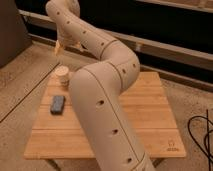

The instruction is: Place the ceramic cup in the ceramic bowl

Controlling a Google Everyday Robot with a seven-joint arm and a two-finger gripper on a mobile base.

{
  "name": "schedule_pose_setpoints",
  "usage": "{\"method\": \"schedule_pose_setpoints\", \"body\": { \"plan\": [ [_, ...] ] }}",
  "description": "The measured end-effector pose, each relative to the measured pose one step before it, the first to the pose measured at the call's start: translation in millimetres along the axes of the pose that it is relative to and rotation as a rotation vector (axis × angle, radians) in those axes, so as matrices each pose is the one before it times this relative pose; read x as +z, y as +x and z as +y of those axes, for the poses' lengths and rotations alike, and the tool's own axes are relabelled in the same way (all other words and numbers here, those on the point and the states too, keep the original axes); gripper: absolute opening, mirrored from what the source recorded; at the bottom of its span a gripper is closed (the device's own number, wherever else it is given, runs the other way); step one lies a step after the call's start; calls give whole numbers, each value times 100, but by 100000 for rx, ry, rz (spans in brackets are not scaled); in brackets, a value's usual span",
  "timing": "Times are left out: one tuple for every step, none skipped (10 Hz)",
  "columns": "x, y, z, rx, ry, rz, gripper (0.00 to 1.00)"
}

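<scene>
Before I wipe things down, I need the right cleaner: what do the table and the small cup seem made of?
The table: pale wood, matte, with plank seams showing. The ceramic cup: cream, matte, likely ceramic, though paper is possible. The gripper hangs higher up, above the cup in this view, jaws open.

Bulky cream-white plastic robot arm [107, 75], smooth rounded tube segments, fat swollen joints, small dark round holes [100, 103] dotted along each shell, pale tan two-finger gripper [68, 48] at its far upper-left tip, fingers spread
</scene>
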Motion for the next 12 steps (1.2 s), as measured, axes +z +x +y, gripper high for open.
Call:
{"method": "schedule_pose_setpoints", "body": {
  "plan": [
    [1251, 48, 213, -813, -946, 2133, 80],
    [860, -113, 192, -1050, -460, 1246, 80],
    [908, -210, 178, -1544, 425, 1141, 80],
    [562, -133, 137, -903, 336, 728, 80],
    [658, -49, -96, -548, 447, 965, 80],
    [842, 79, -302, -253, 681, 1368, 80],
    [838, 227, -326, 158, 716, 1579, 80],
    [657, 215, -288, 438, 397, 1214, 80],
    [1050, 475, -415, 882, 117, 2292, 80],
    [621, 319, -114, 385, -251, 1494, 80],
    [882, 356, 77, 447, -514, 1862, 80],
    [779, 270, 191, 166, -976, 1472, 80]
  ]
}}
